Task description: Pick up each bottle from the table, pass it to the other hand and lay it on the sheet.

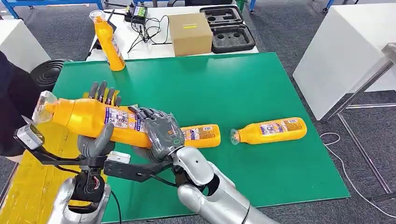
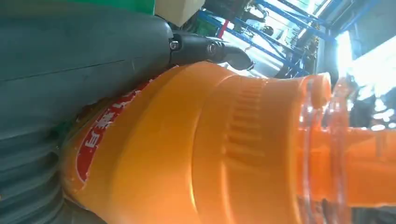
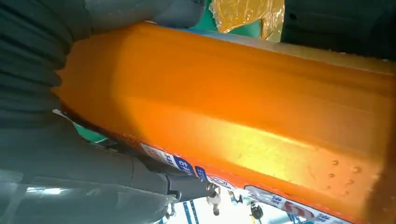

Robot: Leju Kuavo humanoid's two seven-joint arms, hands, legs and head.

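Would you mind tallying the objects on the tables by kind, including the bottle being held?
Orange bottles: 4 (held, upright, lying, lying)
Cardboard boxes: 1
Black foam trays: 2
Total: 7

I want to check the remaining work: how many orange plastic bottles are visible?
4: one orange plastic bottle held between both hands, one lying partly behind the right hand, one lying to its right, one upright at the far edge.
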